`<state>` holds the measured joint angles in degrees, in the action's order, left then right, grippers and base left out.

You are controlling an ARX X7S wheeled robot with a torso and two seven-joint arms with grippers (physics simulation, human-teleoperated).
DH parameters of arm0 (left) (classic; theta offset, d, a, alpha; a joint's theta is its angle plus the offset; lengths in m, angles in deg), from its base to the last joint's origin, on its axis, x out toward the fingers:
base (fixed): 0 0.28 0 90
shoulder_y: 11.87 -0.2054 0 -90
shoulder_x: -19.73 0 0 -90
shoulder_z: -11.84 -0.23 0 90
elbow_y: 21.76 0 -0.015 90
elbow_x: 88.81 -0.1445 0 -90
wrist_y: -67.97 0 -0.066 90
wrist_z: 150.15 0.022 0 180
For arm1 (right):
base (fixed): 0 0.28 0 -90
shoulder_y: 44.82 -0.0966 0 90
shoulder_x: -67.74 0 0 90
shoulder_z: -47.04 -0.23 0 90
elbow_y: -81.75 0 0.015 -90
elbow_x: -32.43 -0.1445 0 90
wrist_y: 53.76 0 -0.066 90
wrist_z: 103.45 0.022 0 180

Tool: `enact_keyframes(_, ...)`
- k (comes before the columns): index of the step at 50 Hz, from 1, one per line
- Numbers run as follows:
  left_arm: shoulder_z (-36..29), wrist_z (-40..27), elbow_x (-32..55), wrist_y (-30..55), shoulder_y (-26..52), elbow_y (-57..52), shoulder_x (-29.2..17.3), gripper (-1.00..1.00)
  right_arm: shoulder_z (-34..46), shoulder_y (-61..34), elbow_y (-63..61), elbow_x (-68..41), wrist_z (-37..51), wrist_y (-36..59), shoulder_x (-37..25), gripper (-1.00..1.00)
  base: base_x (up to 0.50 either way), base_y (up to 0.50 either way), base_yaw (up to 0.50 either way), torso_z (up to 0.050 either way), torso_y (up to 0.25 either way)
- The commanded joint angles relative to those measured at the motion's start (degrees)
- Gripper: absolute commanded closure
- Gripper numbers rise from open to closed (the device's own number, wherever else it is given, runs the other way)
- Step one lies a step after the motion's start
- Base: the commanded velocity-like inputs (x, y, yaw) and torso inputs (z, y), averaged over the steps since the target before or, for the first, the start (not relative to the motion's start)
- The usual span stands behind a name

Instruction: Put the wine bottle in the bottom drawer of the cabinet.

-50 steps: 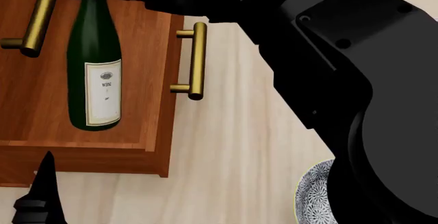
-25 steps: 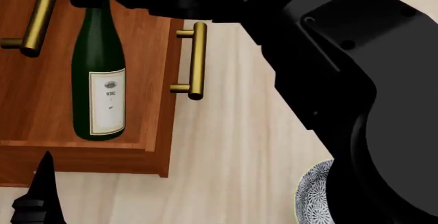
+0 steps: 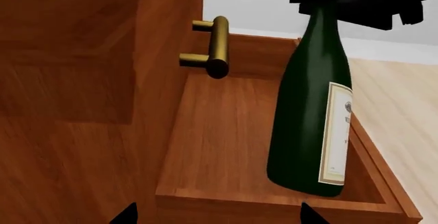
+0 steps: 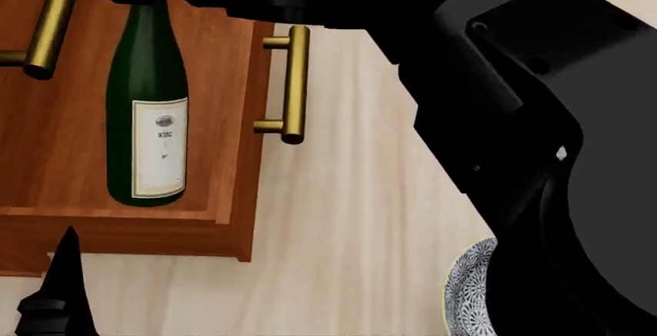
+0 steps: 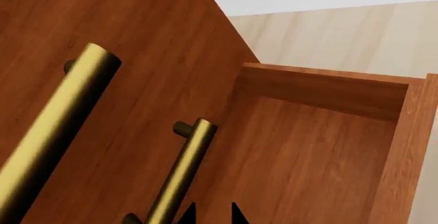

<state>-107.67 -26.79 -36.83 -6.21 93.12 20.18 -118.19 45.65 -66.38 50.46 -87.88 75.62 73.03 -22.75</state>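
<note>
my right gripper (image 3: 356, 1) is clamped on the top of the tall dark green glass wine bottle (image 4: 147, 121); its black body covers the neck tip, so the fingertips themselves are hidden. the bottle, white label facing out, stands upright inside the shallow reddish-brown wooden bottom drawer (image 4: 221, 190), which is pulled out of the reddish-brown wooden cabinet (image 3: 82, 80). whether its base touches the drawer floor i cannot tell. the bottle sits near the drawer's front wall, whose cylindrical brass bar handle (image 4: 292, 86) faces the pale wood-grain floor (image 4: 349, 221). my left gripper (image 3: 215, 216) shows only two dark fingertips spread well apart with nothing between them, just outside the drawer's side wall. a patterned blue-and-white plate (image 4: 470, 290) lies on the floor, partly hidden behind my right arm.
</note>
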Motion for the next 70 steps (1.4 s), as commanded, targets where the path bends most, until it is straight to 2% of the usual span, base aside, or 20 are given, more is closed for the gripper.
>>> enact_keyframes(1, 0.2, 0.4, 0.3, -0.6, -0.2, 0.1, 0.0, -1.0, 3.9, 1.8, -3.0, -0.6, 0.2, 0.9, 0.5, 1.0, 0.0, 0.0, 0.0, 0.0, -0.094)
enact_keyframes(44, 0.3, 0.5, -0.8, -1.6, -1.0, 0.3, 0.0, -1.0, 3.6, 3.2, -4.8, 2.0, 0.9, 1.6, 0.5, 1.0, 0.0, 0.0, 0.0, 0.0, -0.147)
enact_keyframes(70, 0.8, 0.9, -0.2, -2.7, -1.3, 0.5, 0.2, -1.0, 3.4, 5.0, -6.2, 5.6, 2.8, 3.5, 0.5, 1.0, 0.0, 0.0, 0.0, 0.0, -0.004)
